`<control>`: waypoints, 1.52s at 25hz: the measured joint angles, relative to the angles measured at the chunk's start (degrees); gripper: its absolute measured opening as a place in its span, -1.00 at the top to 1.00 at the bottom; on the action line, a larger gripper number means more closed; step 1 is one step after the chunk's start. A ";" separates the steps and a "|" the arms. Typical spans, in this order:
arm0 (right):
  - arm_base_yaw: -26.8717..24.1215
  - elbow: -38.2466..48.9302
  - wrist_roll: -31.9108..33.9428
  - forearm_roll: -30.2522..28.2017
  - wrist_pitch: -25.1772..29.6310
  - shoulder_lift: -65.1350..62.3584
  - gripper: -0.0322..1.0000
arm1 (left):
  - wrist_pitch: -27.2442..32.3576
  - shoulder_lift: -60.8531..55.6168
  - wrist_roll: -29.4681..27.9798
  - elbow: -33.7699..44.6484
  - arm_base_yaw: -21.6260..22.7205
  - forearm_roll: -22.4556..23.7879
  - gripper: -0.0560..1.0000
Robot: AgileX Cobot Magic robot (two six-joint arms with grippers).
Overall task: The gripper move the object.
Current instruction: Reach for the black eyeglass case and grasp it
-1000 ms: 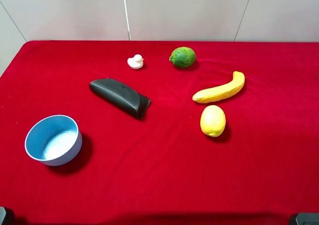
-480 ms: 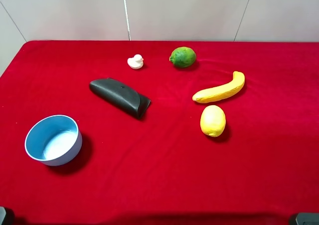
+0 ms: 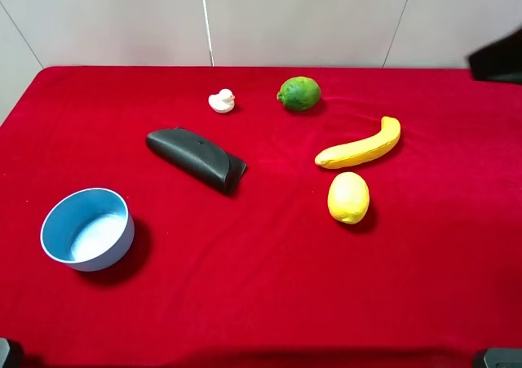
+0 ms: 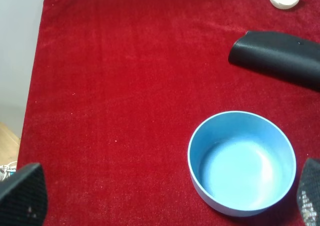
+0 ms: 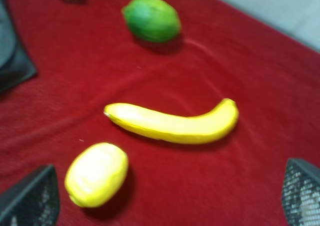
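Right hand (image 5: 165, 198) spread wide, nothing held; hangs over banana (image 5: 172, 123) and lemon (image 5: 96, 174), lime (image 5: 151, 19) beyond; dark bulk of its arm (image 3: 499, 56) at far-right edge of high view. Left hand (image 4: 166, 196) likewise wide apart and empty, short of blue bowl (image 4: 240, 161). Black case (image 3: 196, 159) flat on red counter (image 3: 261, 286), left of middle, slanted; white duck (image 3: 221, 100) behind it, bowl nearer front-left, fruit well apart to right; touched by neither hand.
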 joint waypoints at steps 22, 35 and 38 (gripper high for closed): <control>20.64 -16.00 2.31 -0.54 -5.07 26.51 -0.41 | 0.00 0.00 0.00 0.00 0.00 0.00 -0.98; 26.98 -21.20 2.35 -0.54 -10.61 38.12 -0.41 | 0.00 0.00 0.00 0.00 0.00 0.00 -0.98; 26.98 -21.21 2.49 -0.54 -12.63 40.66 -0.41 | 0.00 0.00 0.00 0.00 0.00 0.00 -0.98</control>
